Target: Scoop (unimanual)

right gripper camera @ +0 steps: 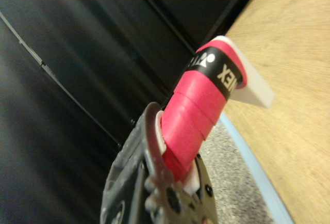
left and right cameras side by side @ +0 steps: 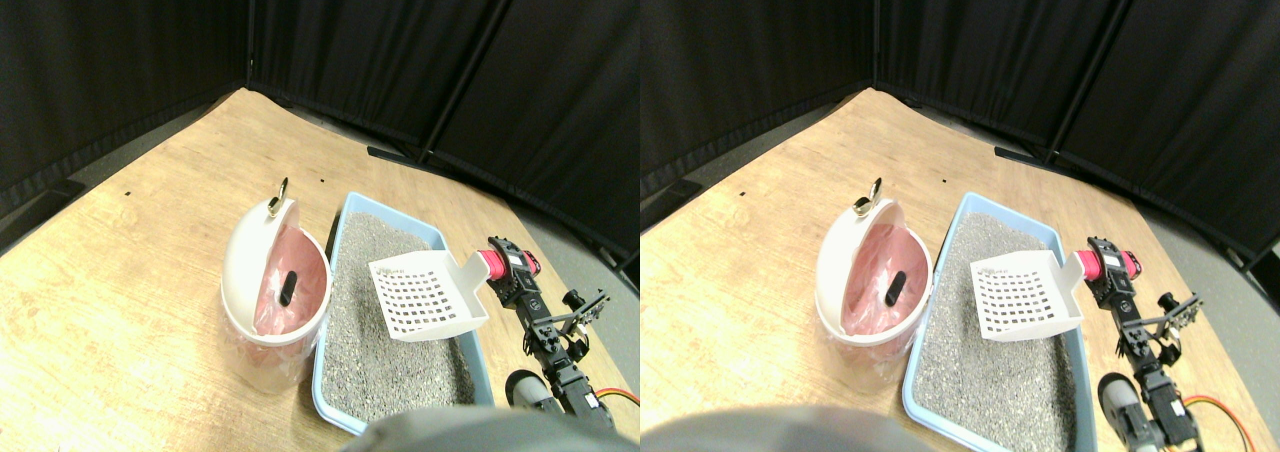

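The right gripper (left and right cameras side by side: 497, 269) pinches the pink-wrapped handle (right gripper camera: 193, 123) of the white slotted plastic scoop (left and right cameras side by side: 425, 297), held level above the grey litter in the light-blue tray (left and right cameras side by side: 322, 372). The scoop looks empty, though its slots are small; a white pink-lined bin (left and right cameras side by side: 262, 302) stands alongside, ready for dumping.

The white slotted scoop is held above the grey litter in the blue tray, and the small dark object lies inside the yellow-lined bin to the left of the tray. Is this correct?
Nearly. The bin's liner is pink, not yellow, as the stereo pair view shows. The rest stands: the white slotted scoop is above the grey litter in the blue tray, and the small dark object lies inside the bin to the left of the tray.
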You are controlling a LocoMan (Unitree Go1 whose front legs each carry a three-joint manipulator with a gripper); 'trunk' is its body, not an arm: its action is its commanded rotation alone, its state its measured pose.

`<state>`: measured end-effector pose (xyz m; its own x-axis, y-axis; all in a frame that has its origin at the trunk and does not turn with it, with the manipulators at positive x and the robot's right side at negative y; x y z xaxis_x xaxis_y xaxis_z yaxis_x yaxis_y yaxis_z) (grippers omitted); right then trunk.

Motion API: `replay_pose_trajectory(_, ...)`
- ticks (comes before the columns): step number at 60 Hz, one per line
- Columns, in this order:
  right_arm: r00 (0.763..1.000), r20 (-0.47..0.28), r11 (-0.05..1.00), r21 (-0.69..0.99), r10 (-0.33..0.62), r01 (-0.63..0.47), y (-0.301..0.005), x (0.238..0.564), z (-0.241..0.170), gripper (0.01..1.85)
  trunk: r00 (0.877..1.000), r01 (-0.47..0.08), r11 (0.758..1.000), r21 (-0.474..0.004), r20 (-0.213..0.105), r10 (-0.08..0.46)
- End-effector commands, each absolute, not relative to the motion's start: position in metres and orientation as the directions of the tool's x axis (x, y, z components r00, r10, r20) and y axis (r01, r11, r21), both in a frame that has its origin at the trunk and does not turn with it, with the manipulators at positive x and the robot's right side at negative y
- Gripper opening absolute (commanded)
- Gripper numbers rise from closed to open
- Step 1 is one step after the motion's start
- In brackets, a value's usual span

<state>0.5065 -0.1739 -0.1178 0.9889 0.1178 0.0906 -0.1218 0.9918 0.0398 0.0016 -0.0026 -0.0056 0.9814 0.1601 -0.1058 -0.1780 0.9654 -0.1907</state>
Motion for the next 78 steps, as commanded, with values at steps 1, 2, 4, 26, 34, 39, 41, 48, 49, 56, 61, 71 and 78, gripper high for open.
replay_pose_trajectory(1,0.979,0.166,0.988,0.08,0.119,-0.133,-0.175,0.509,-0.113,0.06,0.986,-0.158,0.971,-0.18,-0.089,0.144)
replay_pose_trajectory(2,0.98,0.168,0.988,0.088,0.108,-0.124,-0.178,0.508,-0.116,0.06,0.986,-0.156,0.972,-0.178,-0.09,0.142)
replay_pose_trajectory(4,0.981,0.169,0.989,0.1,0.092,-0.11,-0.182,0.508,-0.12,0.06,0.986,-0.151,0.974,-0.171,-0.091,0.137)
replay_pose_trajectory(26,0.98,0.199,0.986,0.165,-0.008,-0.026,-0.22,0.501,-0.155,0.06,0.988,-0.131,0.983,-0.131,-0.096,0.119)
replay_pose_trajectory(34,0.981,0.191,0.983,0.183,-0.034,-0.002,-0.227,0.499,-0.165,0.06,0.989,-0.12,0.985,-0.121,-0.099,0.108)
replay_pose_trajectory(39,0.98,0.188,0.978,0.206,-0.059,0.019,-0.231,0.5,-0.17,0.06,0.99,-0.115,0.986,-0.118,-0.101,0.103)
replay_pose_trajectory(41,0.98,0.186,0.977,0.213,-0.066,0.025,-0.232,0.5,-0.172,0.06,0.989,-0.115,0.986,-0.118,-0.105,0.103)
replay_pose_trajectory(48,0.982,0.164,0.974,0.218,-0.091,0.053,-0.234,0.496,-0.181,0.06,0.989,-0.116,0.986,-0.118,-0.109,0.103)
replay_pose_trajectory(49,0.983,0.156,0.974,0.22,-0.096,0.06,-0.234,0.496,-0.182,0.06,0.989,-0.116,0.986,-0.118,-0.109,0.103)
replay_pose_trajectory(56,0.985,0.125,0.969,0.233,-0.116,0.084,-0.235,0.495,-0.19,0.06,0.988,-0.118,0.985,-0.121,-0.111,0.105)
replay_pose_trajectory(61,0.988,0.111,0.969,0.235,-0.108,0.08,-0.234,0.494,-0.193,0.06,0.988,-0.124,0.984,-0.125,-0.111,0.11)
replay_pose_trajectory(71,0.993,0.088,0.976,0.211,-0.081,0.061,-0.226,0.492,-0.199,0.06,0.987,-0.13,0.982,-0.136,-0.112,0.115)
replay_pose_trajectory(78,0.993,0.079,0.974,0.219,-0.084,0.065,-0.224,0.491,-0.201,0.06,0.987,-0.132,0.981,-0.141,-0.11,0.117)
